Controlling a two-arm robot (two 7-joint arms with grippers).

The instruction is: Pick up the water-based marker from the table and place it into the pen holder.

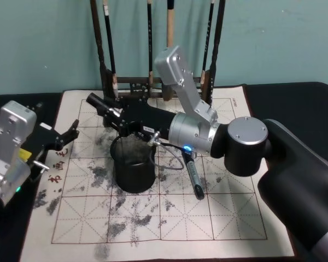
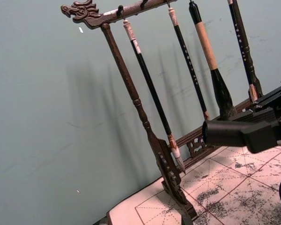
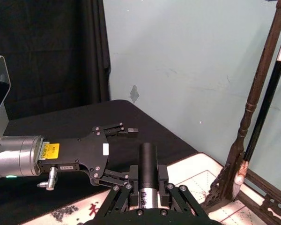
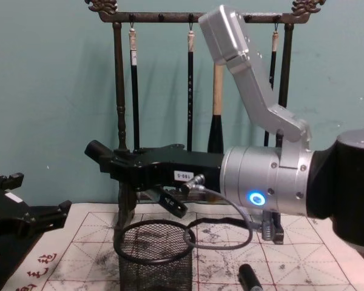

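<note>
My right gripper (image 1: 110, 114) is shut on a black water-based marker (image 1: 94, 100), held at a slant a little above the pen holder (image 1: 134, 164), a black mesh cup on the mat. From the chest, the marker's end (image 4: 96, 150) sticks out past the left side of the cup's rim (image 4: 155, 225). In the right wrist view the marker (image 3: 148, 161) sits between the fingers. A second black marker (image 1: 194, 177) lies on the mat to the right of the cup. My left gripper (image 1: 63, 139) hovers open at the mat's left edge, holding nothing.
A tall dark wooden brush rack (image 1: 153, 82) with several hanging brushes stands behind the cup, against the teal wall. The ink-stained grid mat (image 1: 208, 218) lies on a black tablecloth. The right arm's grey cable (image 4: 221, 239) loops down beside the cup.
</note>
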